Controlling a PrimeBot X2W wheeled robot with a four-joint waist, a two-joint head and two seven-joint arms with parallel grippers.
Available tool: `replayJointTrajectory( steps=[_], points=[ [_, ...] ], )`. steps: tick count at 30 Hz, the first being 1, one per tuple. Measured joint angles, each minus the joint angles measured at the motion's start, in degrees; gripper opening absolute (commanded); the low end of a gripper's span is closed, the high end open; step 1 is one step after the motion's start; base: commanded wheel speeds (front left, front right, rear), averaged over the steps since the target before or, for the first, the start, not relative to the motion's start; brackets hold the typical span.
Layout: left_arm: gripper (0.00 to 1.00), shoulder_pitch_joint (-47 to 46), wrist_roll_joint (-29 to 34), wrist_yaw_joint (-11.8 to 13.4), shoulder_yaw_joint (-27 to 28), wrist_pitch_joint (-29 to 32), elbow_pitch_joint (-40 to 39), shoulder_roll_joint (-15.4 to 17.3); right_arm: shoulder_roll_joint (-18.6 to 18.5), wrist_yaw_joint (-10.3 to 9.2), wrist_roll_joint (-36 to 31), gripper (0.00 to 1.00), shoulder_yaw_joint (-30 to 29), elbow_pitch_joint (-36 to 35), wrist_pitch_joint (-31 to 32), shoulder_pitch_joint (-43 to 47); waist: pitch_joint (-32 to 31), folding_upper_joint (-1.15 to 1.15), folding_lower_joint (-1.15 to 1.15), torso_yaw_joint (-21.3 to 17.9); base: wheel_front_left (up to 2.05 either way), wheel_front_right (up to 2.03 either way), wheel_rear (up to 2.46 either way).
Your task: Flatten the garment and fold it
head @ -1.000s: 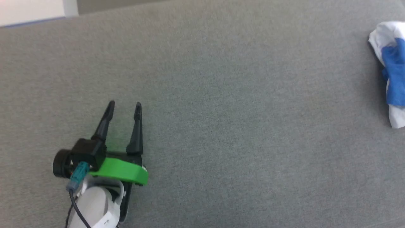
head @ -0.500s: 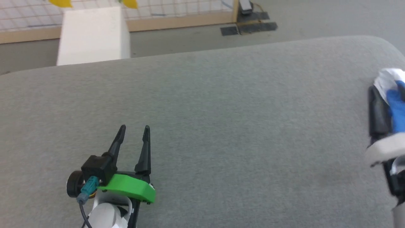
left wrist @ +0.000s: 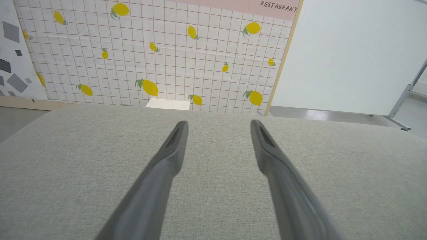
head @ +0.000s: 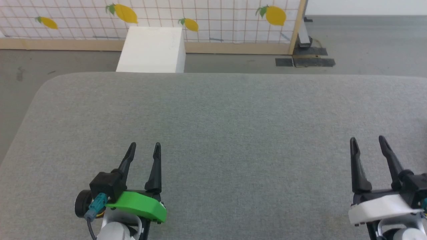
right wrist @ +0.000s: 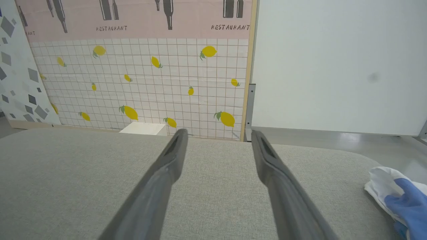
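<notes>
The garment [right wrist: 398, 196], a crumpled white and bright-blue bundle, lies on the grey cushioned surface [right wrist: 66, 173] at the right edge of the right wrist view, off to the right of my right gripper [right wrist: 218, 135]. That gripper [head: 367, 142] stands open at the lower right of the head view with nothing between its fingers. My left gripper [head: 145, 148] is open too at the lower left, empty, fingers pointing toward the far edge; the left wrist view shows it [left wrist: 218, 125] well above bare fabric.
The grey surface [head: 213, 126] has rounded far corners with floor beyond. A white box [head: 151, 50] stands just past the far edge. Behind it runs a lemon-print tiled panel [head: 200, 16] with a wooden frame. A pale wall panel [left wrist: 350, 56] rises on the right.
The head camera has swung and tilted up: the far edge, box and wall panel have come into view, the right gripper now shows, and the garment has left the head view. Both grippers stay open.
</notes>
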Motion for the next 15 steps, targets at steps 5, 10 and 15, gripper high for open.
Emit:
replayJointTrajectory(
  steps=[5,10,15],
  points=[
    [1.00,0.92,-0.07,-0.07,0.35,0.00,0.30,-0.24,0.69,0.00,-1.24,1.00,-0.13,-0.46,0.03,3.83,-1.71,0.00,0.00,1.09,0.00,0.00,0.00],
    [1.00,2.02,-0.09,-0.05,1.19,0.00,0.53,-0.36,0.74,0.00,-0.47,1.00,0.40,-0.13,0.08,4.64,-2.15,0.00,0.00,0.51,0.00,0.00,0.00],
    [1.00,3.03,-0.12,0.00,1.81,0.00,0.71,-0.46,0.75,0.00,0.02,1.00,1.29,0.30,0.09,4.65,-2.62,0.00,0.00,-0.29,0.00,0.00,0.00]
  ],
)
